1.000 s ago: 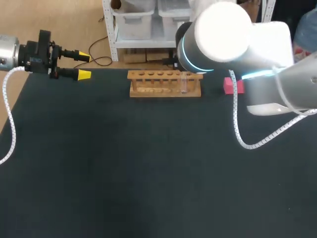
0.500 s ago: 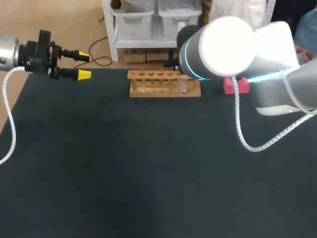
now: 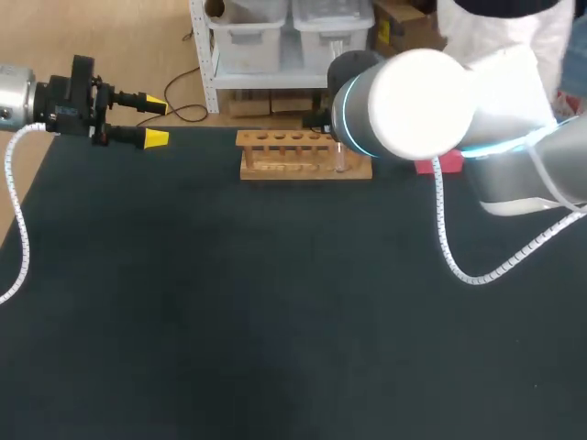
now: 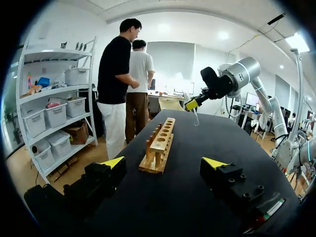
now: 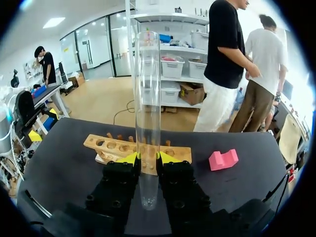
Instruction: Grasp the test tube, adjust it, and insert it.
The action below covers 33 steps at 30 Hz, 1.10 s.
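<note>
The rack (image 3: 304,156) stands close to the table's (image 3: 229,302) far edge, so there is little room behind it. All the open dark surface lies on my side of it. A pink block (image 3: 426,166) sits near the rack's right end, also by that far edge. My left gripper (image 3: 156,121) hangs over the far left corner, well apart from the rack, with its fingers spread wide and nothing between them.

My right gripper (image 5: 148,159) is clamped on the test tube (image 5: 147,98), one yellow tip on each side of the glass. The tube stands upright in the grip. Its rounded bottom hangs below the fingertips and its open mouth rises well above them. The rack lies just ahead of the fingers and the pink block off to one side.

From overhead, my right arm (image 3: 413,92) covers the right gripper, and the tube shows only faintly by the rack's right end. The left wrist camera shows that gripper beside the rack's far end, with the tube's bottom in the air.
</note>
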{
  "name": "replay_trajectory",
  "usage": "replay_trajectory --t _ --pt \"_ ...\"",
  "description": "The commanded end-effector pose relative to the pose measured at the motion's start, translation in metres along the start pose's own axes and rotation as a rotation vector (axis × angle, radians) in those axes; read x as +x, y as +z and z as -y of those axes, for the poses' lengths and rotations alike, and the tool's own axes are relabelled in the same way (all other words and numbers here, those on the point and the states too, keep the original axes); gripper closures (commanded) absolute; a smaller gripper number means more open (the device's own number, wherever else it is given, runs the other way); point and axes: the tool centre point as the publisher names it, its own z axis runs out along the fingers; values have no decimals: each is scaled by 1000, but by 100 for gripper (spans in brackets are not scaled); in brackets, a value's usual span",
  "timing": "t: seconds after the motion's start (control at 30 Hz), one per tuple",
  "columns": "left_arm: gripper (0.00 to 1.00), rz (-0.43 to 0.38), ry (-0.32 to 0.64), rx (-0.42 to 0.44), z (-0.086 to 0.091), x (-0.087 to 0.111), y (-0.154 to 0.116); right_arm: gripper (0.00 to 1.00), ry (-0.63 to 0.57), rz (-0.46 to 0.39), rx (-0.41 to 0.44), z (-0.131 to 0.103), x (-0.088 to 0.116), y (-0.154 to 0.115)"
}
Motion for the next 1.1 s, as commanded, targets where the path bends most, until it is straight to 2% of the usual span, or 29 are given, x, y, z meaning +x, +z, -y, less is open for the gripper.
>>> replay_trajectory --t 0.03,0.3,0.43,0.77,1.1 --pt "0 1 2 -3 1 1 0 100 21 126 38 -6 -4 7" --pt "0 1 2 -3 1 1 0 100 64 282 111 -8 -23 16" --pt "0 1 2 -3 1 1 0 100 90 334 139 -6 -32 17" --pt "0 1 2 -3 1 1 0 100 123 418 193 -3 -46 17" --pt "0 1 2 -3 1 1 0 100 128 439 197 -4 -54 27"
